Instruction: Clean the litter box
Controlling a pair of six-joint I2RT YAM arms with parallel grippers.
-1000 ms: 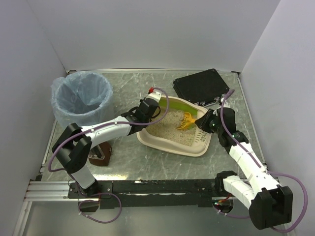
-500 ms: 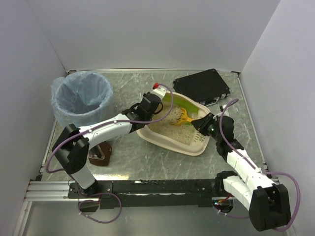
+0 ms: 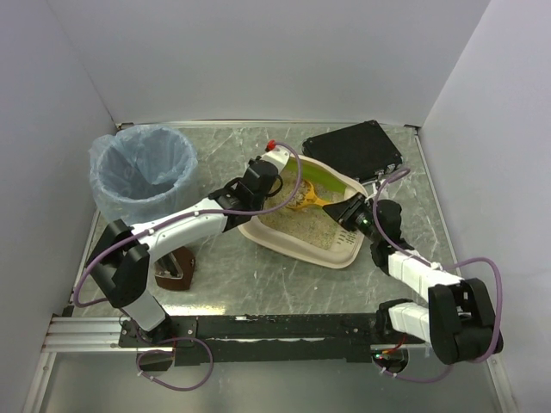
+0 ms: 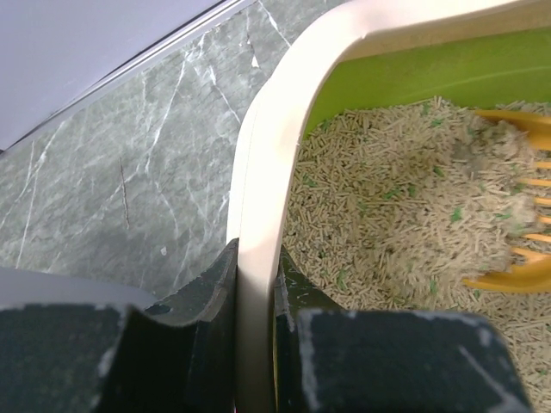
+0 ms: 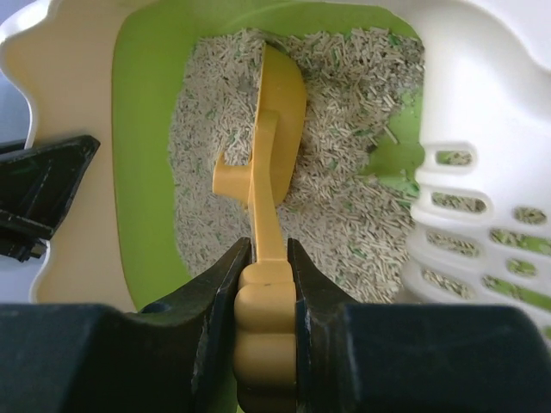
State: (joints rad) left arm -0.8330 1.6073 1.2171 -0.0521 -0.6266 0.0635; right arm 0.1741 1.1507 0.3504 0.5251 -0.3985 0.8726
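The litter box (image 3: 297,251) is seen mid-worktop (image 3: 258,284), just beside a black case (image 3: 353,151). Its beige rim is clamped by the left end effector (image 4: 254,288). The handle of a yellow scoop (image 5: 280,112), sunk in the granules, is gripped by the right end effector (image 5: 267,267).

The black case (image 3: 353,148) sits just beside the litter box (image 3: 288,247) at its far right corner, so it's tight there. The bin (image 3: 142,172) stands well apart on the left; open table (image 3: 258,284) runs along the near side.
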